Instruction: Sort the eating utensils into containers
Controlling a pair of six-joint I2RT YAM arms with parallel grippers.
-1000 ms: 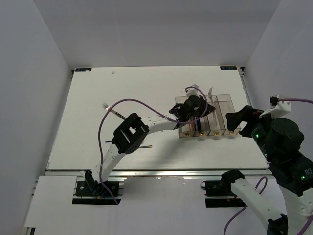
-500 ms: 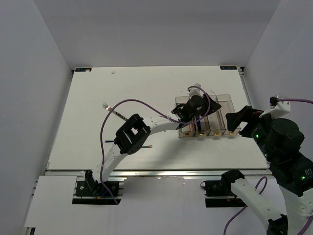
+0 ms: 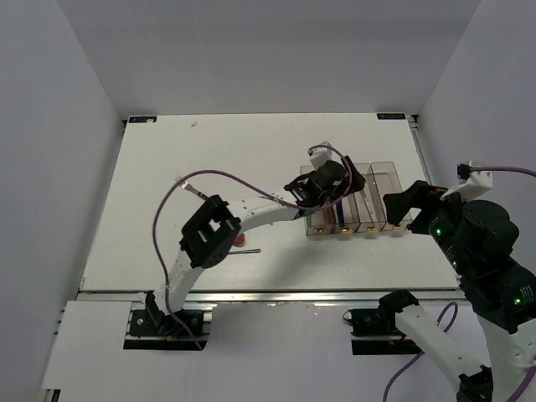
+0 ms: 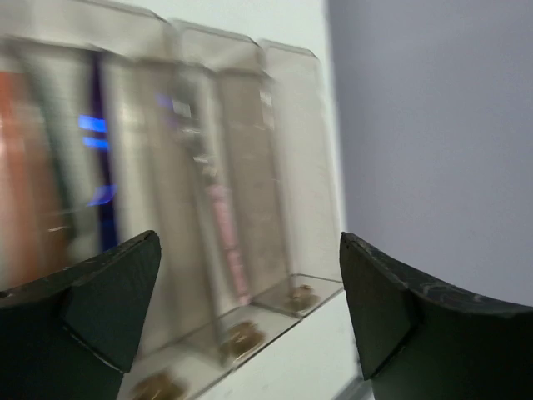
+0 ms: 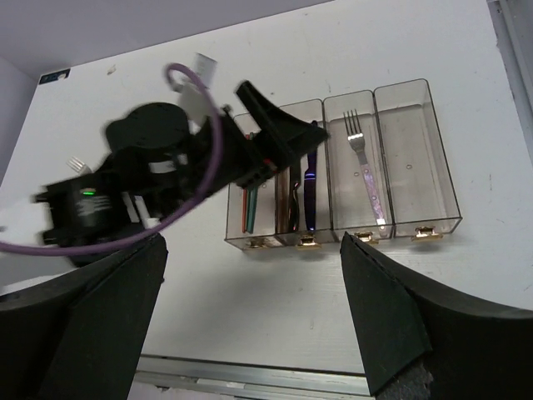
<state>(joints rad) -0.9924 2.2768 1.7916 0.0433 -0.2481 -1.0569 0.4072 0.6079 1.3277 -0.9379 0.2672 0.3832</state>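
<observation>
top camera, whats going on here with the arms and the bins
Cutlery is being sorted into the clear bins. The left gripper hangs open and empty over their left end; the right gripper, also open, sits off to the right. Chopsticks, a blue knife and a fork lie in three bins, the fourth is empty. A red-bowled spoon lies on the table.

Both arms are the same kit: white tube links with chunky black joint housings. The left arm (image 3: pixel 261 216) has a loose purple cable (image 3: pixel 226 174) looping up from its black base (image 3: pixel 159 322) to a small white plug (image 3: pixel 319 153). Right of that base, the right arm (image 3: pixel 481 247) shows green LEDs (image 3: pixel 437 227) and its own purple cable (image 3: pixel 507 172). Fingers (image 4: pixel 92 308) are matte black wedges.
</observation>
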